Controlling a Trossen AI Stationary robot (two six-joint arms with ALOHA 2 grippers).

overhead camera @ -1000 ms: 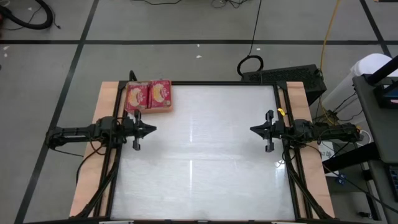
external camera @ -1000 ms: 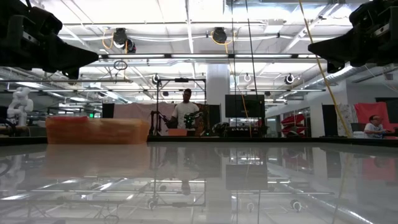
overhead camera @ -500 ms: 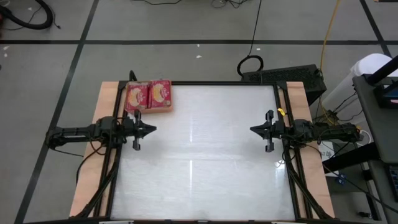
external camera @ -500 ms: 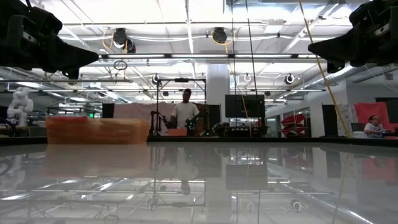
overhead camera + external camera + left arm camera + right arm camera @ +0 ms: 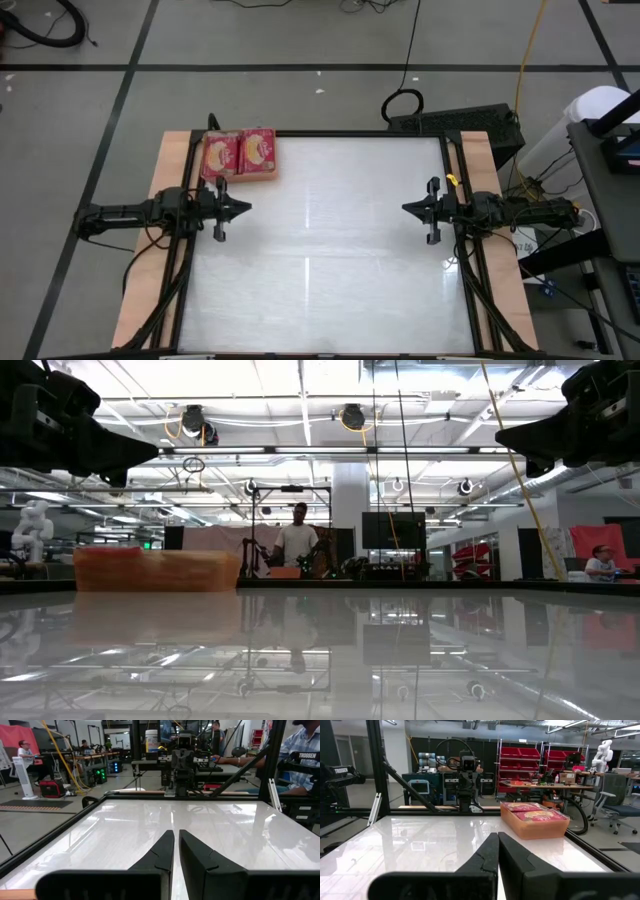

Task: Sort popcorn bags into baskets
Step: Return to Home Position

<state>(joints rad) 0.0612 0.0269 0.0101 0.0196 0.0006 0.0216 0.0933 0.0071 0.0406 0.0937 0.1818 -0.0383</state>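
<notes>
Flat red popcorn bags (image 5: 257, 150) fill the shallow orange tray (image 5: 265, 177), upper left; sorting looks done. Left gripper (image 5: 243, 208) and right gripper (image 5: 405, 208) empty, fingers together.

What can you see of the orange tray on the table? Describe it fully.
The orange tray is small, shallow and rectangular, with low walls that look like plastic. It sits flat at the table's upper-left corner in the high view. Red popcorn bags lie flat side by side inside, reaching its rim. Nothing else touches it.
</notes>
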